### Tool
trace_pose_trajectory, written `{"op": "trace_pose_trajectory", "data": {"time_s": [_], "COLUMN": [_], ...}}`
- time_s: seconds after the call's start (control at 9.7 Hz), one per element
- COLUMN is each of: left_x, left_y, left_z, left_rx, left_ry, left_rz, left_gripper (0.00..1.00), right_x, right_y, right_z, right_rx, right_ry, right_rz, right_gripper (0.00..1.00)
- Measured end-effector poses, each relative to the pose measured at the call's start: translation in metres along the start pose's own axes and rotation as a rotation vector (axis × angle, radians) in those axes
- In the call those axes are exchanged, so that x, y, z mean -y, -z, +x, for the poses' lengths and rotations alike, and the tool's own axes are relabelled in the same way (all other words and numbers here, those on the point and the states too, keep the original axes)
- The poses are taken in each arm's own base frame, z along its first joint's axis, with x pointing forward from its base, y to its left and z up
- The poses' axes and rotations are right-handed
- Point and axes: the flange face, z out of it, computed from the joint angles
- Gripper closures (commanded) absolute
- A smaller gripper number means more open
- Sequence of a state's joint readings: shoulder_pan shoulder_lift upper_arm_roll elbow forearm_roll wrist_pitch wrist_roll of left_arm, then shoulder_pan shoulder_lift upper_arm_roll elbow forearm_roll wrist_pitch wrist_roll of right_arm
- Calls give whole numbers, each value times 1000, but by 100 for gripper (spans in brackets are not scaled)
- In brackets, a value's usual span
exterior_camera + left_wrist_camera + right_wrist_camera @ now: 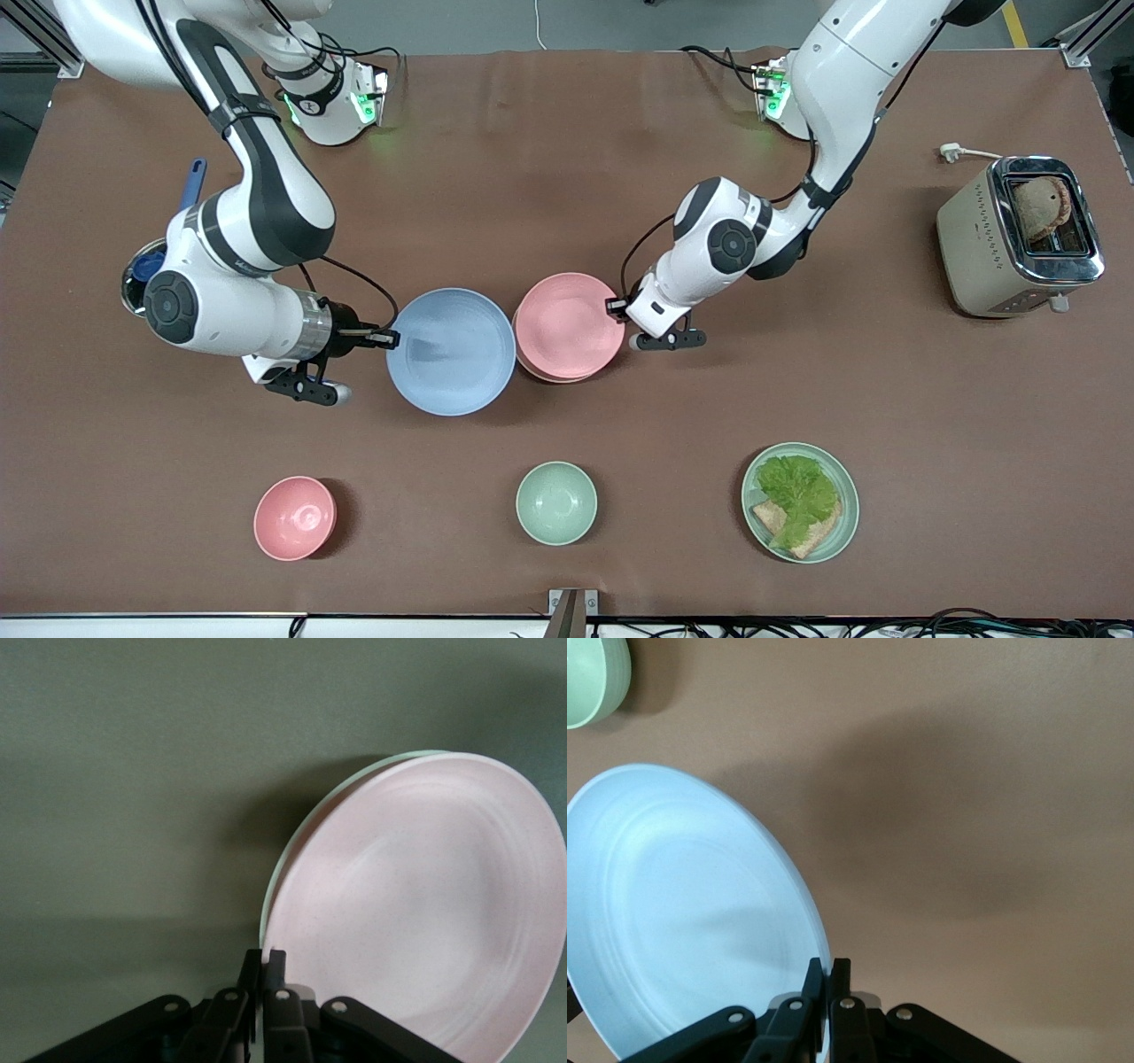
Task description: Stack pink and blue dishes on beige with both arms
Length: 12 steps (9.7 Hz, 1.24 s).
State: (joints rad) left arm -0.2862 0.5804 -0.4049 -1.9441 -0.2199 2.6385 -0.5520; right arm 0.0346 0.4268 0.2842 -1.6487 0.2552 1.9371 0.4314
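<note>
My right gripper (390, 337) (830, 966) is shut on the rim of the light blue plate (452, 350) (682, 912). It holds the plate a little above the middle of the table, where the plate throws a shadow. My left gripper (617, 306) (273, 955) is shut on the rim of the pale pink plate (570, 326) (425, 904). The pink plate lies over the beige plate (549, 378) (354, 788), and only a thin edge of the beige one shows beneath it. The blue plate is beside this pair, toward the right arm's end, with the rims almost touching.
Along the table edge nearest the front camera stand a deep pink bowl (294, 517), a mint-green bowl (555, 502) (589, 678) and a mint-green plate (846, 523) with lettuce and bread. A toaster (1019, 235) sits toward the left arm's end. A metal cup (142, 275) is under the right arm.
</note>
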Motion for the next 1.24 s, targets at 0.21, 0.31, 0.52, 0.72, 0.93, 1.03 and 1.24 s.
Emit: {"op": "trace_pose_trajectory", "data": {"time_s": [0.21, 0.31, 0.52, 0.72, 0.93, 1.03, 1.24], "left_x": [1, 2, -2, 7, 31, 36, 57], "left_y": [-9, -9, 25, 152, 311, 367, 449], "left_z": [-1, 1, 22, 66, 89, 86, 79], "left_rx": [-5, -12, -63, -135, -176, -190, -219], "left_ry": [1, 5, 13, -41, -30, -25, -72], "left_rz": [-5, -8, -34, 55, 214, 259, 309], "left_gripper": [25, 0, 0, 0, 0, 0, 0], "right_x": [7, 10, 16, 31, 56, 70, 88], "right_y": [-5, -9, -22, -46, -74, -88, -119], "right_z": [-5, -8, -15, -28, -50, -64, -87], "right_rx": [7, 12, 27, 9, -14, -24, -59], "right_ry": [-14, -14, -8, -14, -35, -40, -24], "right_rz": [-5, -9, -14, 2, 27, 37, 54], "right_gripper": [100, 100, 99, 99, 99, 98, 98]}}
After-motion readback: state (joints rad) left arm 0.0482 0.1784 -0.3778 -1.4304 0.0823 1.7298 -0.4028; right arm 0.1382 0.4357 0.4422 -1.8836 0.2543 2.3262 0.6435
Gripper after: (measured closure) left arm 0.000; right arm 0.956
